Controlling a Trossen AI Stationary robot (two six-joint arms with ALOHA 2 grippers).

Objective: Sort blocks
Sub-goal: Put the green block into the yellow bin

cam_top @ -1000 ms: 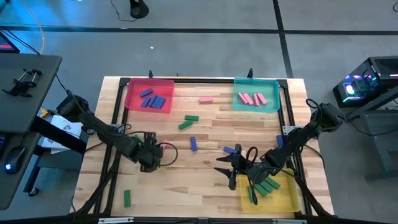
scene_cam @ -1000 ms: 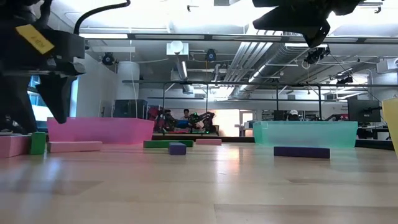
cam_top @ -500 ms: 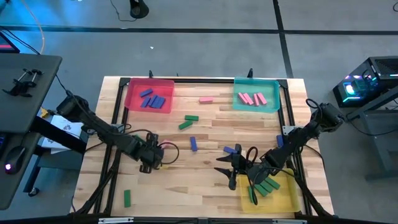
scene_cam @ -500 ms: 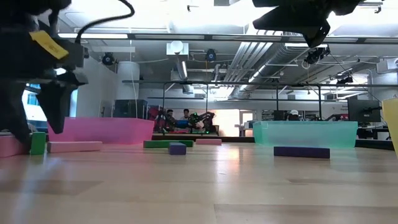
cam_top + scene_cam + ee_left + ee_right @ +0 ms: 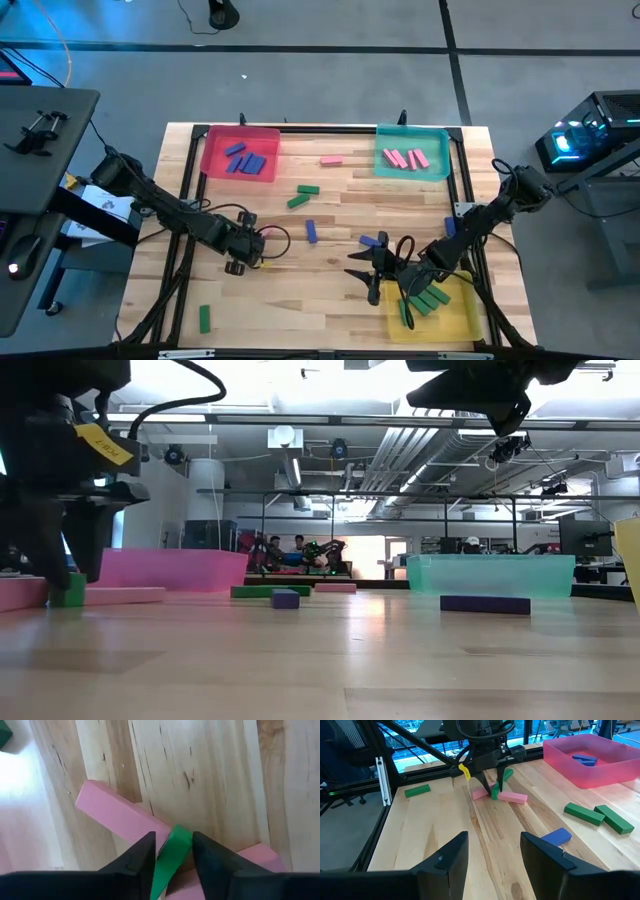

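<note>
Grey floor [image 5: 330, 90], exposed ceiling ducts [image 5: 400, 450].

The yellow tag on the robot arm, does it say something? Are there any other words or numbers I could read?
Yellow tag on the left arm: it has dark print, but too small and blurred to read.
Blocks, trays and table: no words or numbers that can be seen.
Nothing else in any view can be read.
</note>
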